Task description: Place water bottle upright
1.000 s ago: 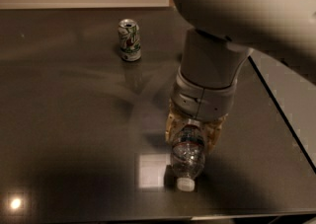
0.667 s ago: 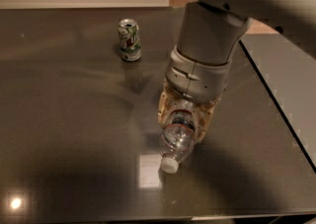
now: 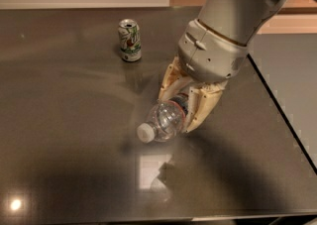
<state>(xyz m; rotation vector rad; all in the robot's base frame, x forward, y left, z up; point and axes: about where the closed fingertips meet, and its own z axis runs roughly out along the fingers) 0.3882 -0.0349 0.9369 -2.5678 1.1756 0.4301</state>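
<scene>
The water bottle (image 3: 166, 120) is a clear ribbed plastic bottle with a white cap. It is tilted, with the cap pointing down and to the left, and it hangs above the dark table (image 3: 64, 120). My gripper (image 3: 182, 102) is shut on the bottle's body, with one cream finger on each side of it. The grey arm comes in from the upper right and the fingers hide the bottle's base end and part of its label.
A white-and-green can (image 3: 130, 40) stands upright at the back of the table, left of the arm. The table's right edge (image 3: 282, 110) runs diagonally beside the arm. Light glare (image 3: 153, 169) reflects on the table below the bottle.
The gripper has lifted the bottle off the table and swung it up and to the left. The cap now points left and down instead of straight toward the front edge.
</scene>
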